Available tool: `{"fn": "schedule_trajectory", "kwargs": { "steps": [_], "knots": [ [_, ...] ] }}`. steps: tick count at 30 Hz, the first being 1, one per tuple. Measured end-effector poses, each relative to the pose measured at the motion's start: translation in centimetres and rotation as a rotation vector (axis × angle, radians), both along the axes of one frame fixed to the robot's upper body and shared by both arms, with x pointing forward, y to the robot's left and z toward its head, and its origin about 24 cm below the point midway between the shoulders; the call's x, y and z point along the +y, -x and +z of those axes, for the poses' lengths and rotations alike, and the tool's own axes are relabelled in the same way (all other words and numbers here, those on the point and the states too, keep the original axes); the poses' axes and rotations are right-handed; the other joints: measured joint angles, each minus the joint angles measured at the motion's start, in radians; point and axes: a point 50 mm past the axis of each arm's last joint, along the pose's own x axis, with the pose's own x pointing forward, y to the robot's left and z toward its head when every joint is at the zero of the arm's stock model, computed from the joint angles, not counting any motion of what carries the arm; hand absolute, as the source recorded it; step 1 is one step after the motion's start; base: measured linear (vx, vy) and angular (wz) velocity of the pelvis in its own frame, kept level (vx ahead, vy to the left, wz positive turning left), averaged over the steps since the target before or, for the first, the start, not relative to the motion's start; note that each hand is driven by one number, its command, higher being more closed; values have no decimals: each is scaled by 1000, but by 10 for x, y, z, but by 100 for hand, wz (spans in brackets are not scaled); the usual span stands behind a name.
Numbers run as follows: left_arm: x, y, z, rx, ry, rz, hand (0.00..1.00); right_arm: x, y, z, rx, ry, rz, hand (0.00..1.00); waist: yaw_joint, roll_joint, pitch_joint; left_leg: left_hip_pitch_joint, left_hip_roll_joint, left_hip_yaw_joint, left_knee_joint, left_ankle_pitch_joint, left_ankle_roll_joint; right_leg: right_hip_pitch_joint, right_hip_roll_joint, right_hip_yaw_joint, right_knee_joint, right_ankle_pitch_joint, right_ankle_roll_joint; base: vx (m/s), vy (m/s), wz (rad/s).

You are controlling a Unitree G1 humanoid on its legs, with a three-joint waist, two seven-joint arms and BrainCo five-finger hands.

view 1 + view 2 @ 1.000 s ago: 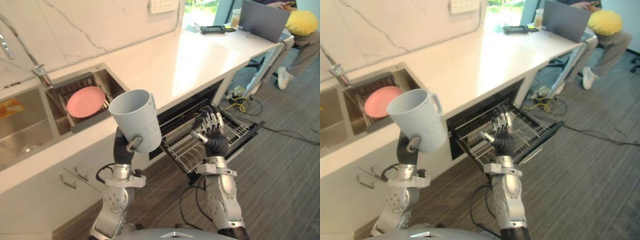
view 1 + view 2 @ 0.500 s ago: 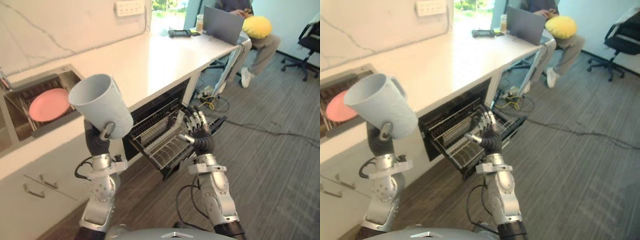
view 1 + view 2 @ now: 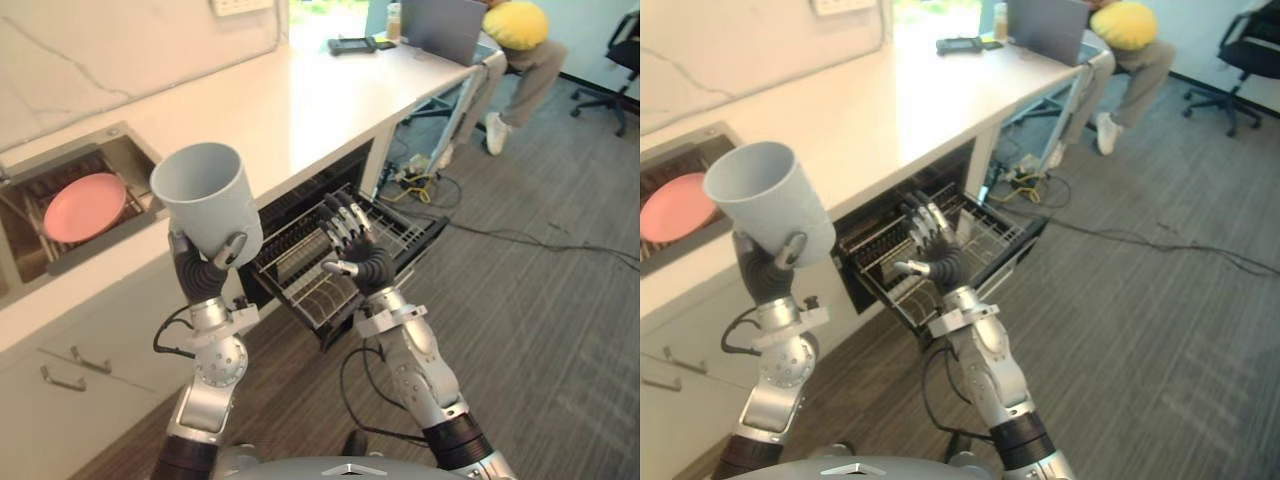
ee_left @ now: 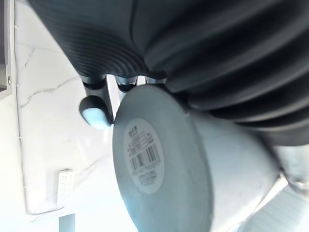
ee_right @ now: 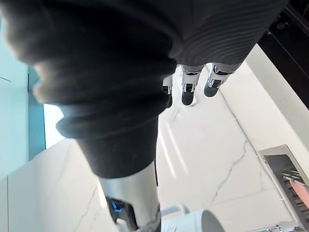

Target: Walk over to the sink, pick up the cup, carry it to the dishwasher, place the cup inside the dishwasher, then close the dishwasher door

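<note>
White bench (image 3: 300, 95) runs above the open dishwasher (image 3: 405, 228), whose wire rack is pulled out over the grey floor. In the left eye view the pale blue cup (image 3: 205, 198) is up in the air, to the robot's left of the dishwasher and well apart from its rack, mouth up and tilted. The left hand (image 3: 203, 272) has it low on the wall, near the base, with the thumb pressed on the side. The right hand (image 3: 352, 252) hovers over the near part of the rack, fingers spread and empty. A pink plate (image 3: 85, 205) lies in the sink further to the left of the dishwasher.

From the right eye view, the cup looks stiff and smooth-walled, probably light, so a low grip like this one could slip if the wrist tips toward the dishwasher.

Seen from the left wrist view, the cup's flat base carries a barcode label and the fingers (image 4: 104, 89) curl round the wall beside it, clamped on.

Over in the right wrist view the fingers (image 5: 188, 87) reach out straight, touching nothing. A hold further up the wall would likely steady the cup for setting it mouth down in the dishwasher.
</note>
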Motion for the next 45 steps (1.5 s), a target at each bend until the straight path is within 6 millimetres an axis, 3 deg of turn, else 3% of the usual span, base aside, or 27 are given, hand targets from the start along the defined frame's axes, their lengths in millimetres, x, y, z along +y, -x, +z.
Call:
{"fn": "schedule_trajectory", "kwargs": {
  "steps": [4,5,11,18,30,36,45],
  "knots": [
    [13,-5,-6,25,-24,75,100,-3,-1,0,12,-54,29,0,-22,0,-2,2,-5,79,-2,-7,6,-52,-4,67,-3,23,0,-30,43,-56],
    [14,-8,-12,52,-13,100,100,1,3,-6,22,-30,66,0,-55,27,-73,9,-15,86,-36,27,6,-64,-11,73,-1,40,-5,-17,43,-17],
    [12,-8,-13,53,-15,88,100,-2,3,-6,23,-31,55,0,-63,27,-77,-7,-24,51,-50,38,12,-62,-20,37,-5,38,-3,-17,35,16],
    [-12,-6,-14,59,-52,-22,100,-7,2,-16,75,-50,-13,0,-26,16,-89,-9,-40,22,-75,61,18,-65,-23,6,-7,30,7,-5,16,14],
    [-51,-13,2,-21,-303,-67,100,-8,-1,10,15,-161,14,0,-39,13,-101,16,-32,83,-31,18,17,-82,-8,94,-7,36,-7,12,23,-23],
    [-53,-19,-14,77,-335,-60,100,-6,-1,15,-5,-163,24,0,-42,12,-101,17,-32,88,-31,17,16,-84,-6,102,-7,35,-10,-5,13,-3],
    [-50,-23,-19,102,-305,-24,100,-2,-5,23,-32,-150,47,0,-48,-3,-91,24,-32,100,-31,14,19,-80,-5,111,-7,50,-10,4,19,-2]
  ]
}}
